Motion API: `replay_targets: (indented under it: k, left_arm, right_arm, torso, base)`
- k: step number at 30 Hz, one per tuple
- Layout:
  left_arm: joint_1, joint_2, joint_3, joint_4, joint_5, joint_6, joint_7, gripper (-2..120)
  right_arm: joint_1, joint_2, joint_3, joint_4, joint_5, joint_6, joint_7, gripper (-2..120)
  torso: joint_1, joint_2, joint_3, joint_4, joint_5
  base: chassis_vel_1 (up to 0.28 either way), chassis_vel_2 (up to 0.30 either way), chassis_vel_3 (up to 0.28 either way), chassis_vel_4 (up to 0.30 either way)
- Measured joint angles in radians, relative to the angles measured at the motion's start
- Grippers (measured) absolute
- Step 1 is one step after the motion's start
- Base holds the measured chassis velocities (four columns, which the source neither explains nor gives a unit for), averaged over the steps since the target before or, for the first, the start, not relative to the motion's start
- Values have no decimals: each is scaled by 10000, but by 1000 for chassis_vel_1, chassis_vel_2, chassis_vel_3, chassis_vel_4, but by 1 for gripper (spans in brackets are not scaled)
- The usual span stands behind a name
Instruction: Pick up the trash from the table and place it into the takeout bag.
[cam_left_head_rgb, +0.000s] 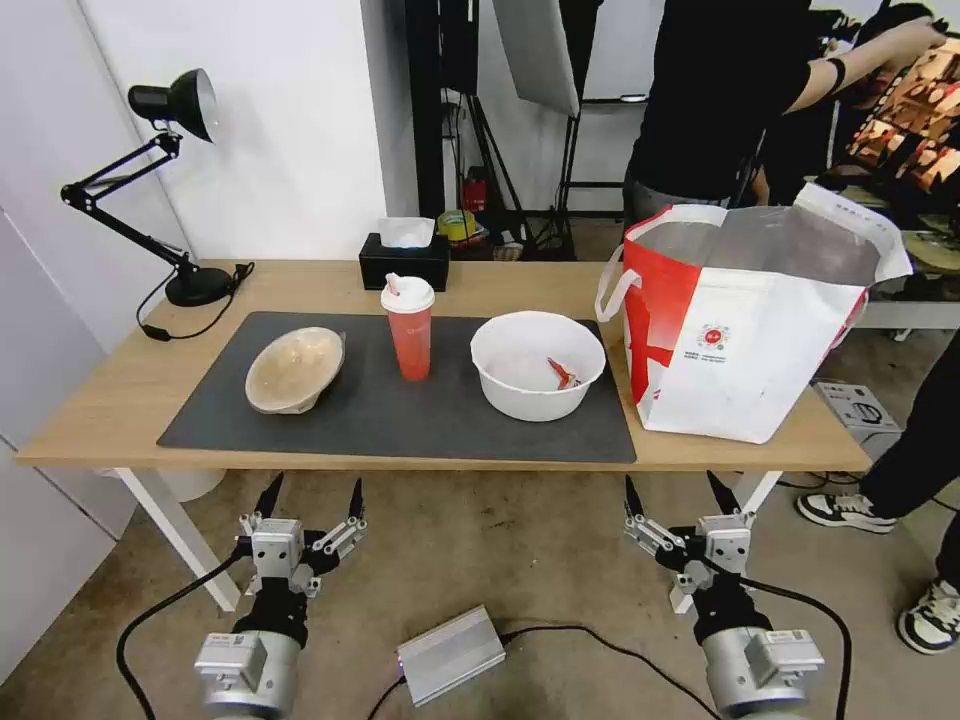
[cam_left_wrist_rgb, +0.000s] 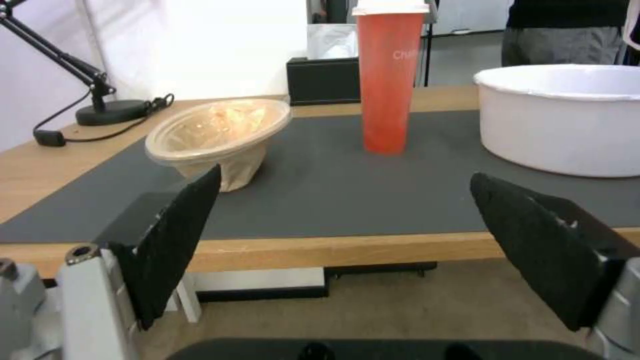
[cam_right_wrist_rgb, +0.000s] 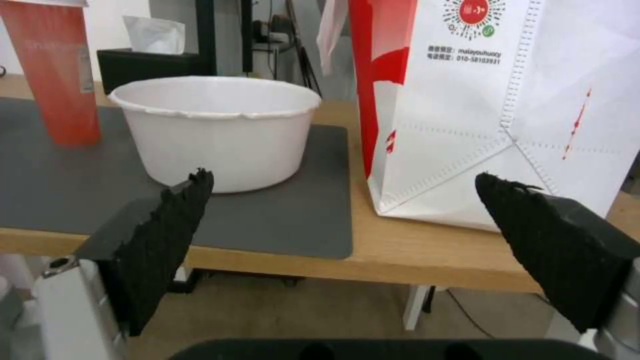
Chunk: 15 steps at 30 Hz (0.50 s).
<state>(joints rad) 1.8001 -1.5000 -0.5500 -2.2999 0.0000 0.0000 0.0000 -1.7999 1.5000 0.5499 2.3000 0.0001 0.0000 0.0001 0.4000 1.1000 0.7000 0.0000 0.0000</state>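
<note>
On the table's (cam_left_head_rgb: 120, 400) dark grey mat (cam_left_head_rgb: 400, 420) three pieces of trash stand in a row: a tilted beige pulp bowl (cam_left_head_rgb: 295, 369) (cam_left_wrist_rgb: 220, 132) at the left, a red cup with a white lid (cam_left_head_rgb: 408, 326) (cam_left_wrist_rgb: 389, 75) (cam_right_wrist_rgb: 57, 75) in the middle, and a white plastic bowl (cam_left_head_rgb: 537, 364) (cam_left_wrist_rgb: 567, 115) (cam_right_wrist_rgb: 217, 130) holding red scraps. The white-and-red takeout bag (cam_left_head_rgb: 745, 320) (cam_right_wrist_rgb: 493, 110) stands open at the table's right end. My left gripper (cam_left_head_rgb: 310, 498) (cam_left_wrist_rgb: 343, 210) and right gripper (cam_left_head_rgb: 680, 495) (cam_right_wrist_rgb: 343, 215) both are open in front of the table's near edge, holding nothing.
A black desk lamp (cam_left_head_rgb: 165, 180) and its cord sit at the table's back left. A black tissue box (cam_left_head_rgb: 405, 258) stands behind the cup. A silver box (cam_left_head_rgb: 450, 655) with cables lies on the floor between my arms. People stand behind and right of the table.
</note>
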Motion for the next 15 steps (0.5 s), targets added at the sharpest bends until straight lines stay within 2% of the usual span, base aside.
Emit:
replay_targets:
  k: [5,9,14,15]
  left_arm:
    - [-4,-1,0,0,-3,12,-1,100]
    - [-196,-123,-96,-253,-139,540,-178,100]
    - [-935,-595,-442,-1213,-629,2487,-828,100]
    - [-935,-595,-442,-1213,-629,2487,-828,100]
  right_arm:
    - [0,0,0,0,0,0,0,100]
    - [78,-88,22,63,73,-205,36,100]
    - [743,-736,279,631,670,-1770,437,100]
    - [743,-736,279,631,670,-1770,437,100]
  torso:
    - [0,0,0,0,0]
    - [-1,0,0,-1,1]
    - [0,0,0,0,2]
    - [0,0,0,0,2]
  base:
    - [0,0,0,0]
    - [0,0,0,0]
    - [0,0,0,0]
    - [0,0,0,0]
